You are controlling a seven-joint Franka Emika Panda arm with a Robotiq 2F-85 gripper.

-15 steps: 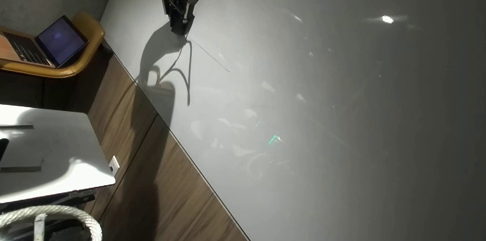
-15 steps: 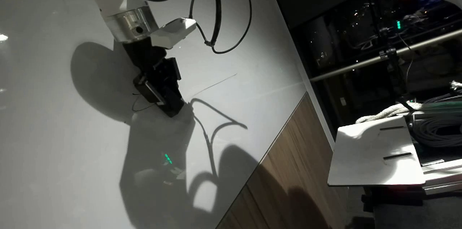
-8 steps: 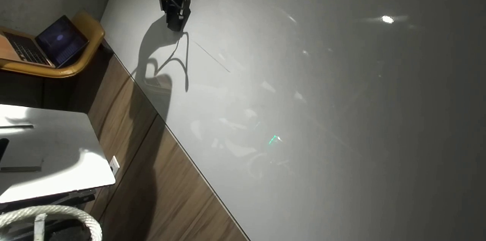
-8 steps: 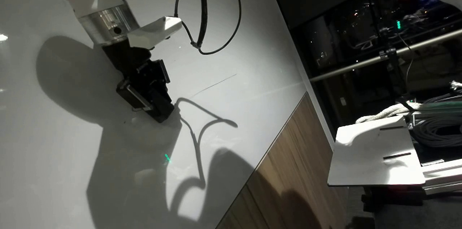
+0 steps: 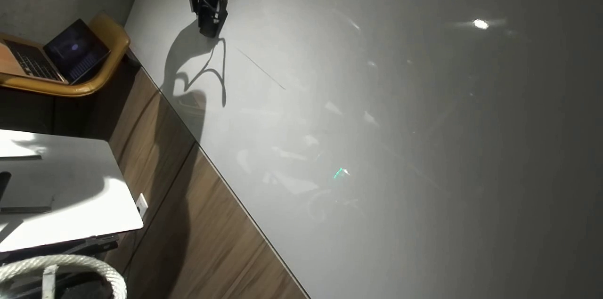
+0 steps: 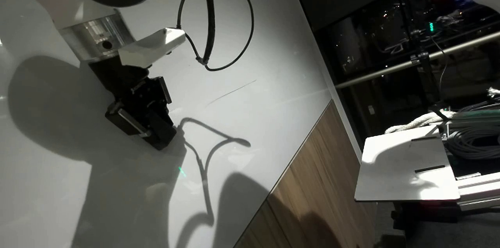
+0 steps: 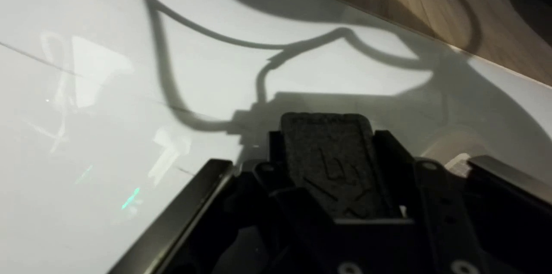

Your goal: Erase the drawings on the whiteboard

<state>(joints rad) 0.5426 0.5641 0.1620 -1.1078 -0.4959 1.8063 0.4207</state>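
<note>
Clearly, the whiteboard (image 5: 424, 219) is the biggest thing, spreading back from its slanted edge along the wood panelling (image 5: 235, 247). It should be stiff, smooth and slippery: something to wipe, not to take hold of. Across it leans the arm (image 6: 93, 37), slanting in high over the surface with the claw (image 7: 330, 142) aimed mostly downward. That claw is clenched around a grey eraser (image 7: 332, 170), pinched by its opposite sides, which seems the right hold; it is probably light, with some give in it. Whether it touches the whiteboard cannot be told. Smaller yet is the drawing (image 6: 231, 93), a thin dark line well in from that edge, apart from the claw; light, even rubbing will likely lift it, while hard pressing might make the eraser skid.
</note>
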